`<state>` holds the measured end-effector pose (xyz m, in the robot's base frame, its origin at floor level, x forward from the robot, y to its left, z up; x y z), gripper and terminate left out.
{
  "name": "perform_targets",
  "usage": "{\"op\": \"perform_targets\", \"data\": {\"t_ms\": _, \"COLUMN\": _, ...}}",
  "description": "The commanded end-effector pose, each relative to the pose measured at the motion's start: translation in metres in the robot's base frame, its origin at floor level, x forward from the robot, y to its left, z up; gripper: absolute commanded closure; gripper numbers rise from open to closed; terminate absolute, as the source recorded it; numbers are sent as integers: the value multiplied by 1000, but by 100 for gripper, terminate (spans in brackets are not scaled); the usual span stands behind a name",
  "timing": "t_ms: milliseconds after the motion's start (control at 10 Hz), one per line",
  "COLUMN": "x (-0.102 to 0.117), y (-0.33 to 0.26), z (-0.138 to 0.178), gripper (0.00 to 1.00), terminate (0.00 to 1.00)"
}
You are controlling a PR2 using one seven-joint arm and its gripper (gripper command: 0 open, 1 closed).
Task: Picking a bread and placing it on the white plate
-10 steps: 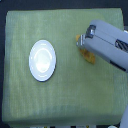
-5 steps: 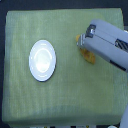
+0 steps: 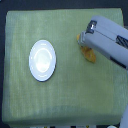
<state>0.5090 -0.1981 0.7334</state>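
We see the golden-orange, bumpy oval bread (image 3: pixel 89 53) on the green cloth-covered desk (image 3: pixel 65 100), partly hidden under the grey-white end effector (image 3: pixel 88 40), long axis running from the exterior view's upper left to lower right. Jaw opening and grip: cannot tell. The round glossy white plate (image 3: pixel 42 60) lies well apart, toward the exterior view's left.

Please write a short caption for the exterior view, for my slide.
PR2 gripper over the bread on a green cloth, with the white plate empty toward the exterior view's left.
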Motion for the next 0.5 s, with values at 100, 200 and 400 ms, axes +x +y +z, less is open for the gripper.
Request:
{"op": "perform_targets", "data": {"t_ms": 100, "x": 14, "y": -6, "z": 9, "gripper": 100, "terminate": 0}}
{"op": "perform_targets", "data": {"t_ms": 200, "x": 14, "y": -5, "z": 10, "gripper": 100, "terminate": 0}}
{"op": "perform_targets", "data": {"t_ms": 400, "x": 20, "y": -7, "z": 15, "gripper": 100, "terminate": 0}}
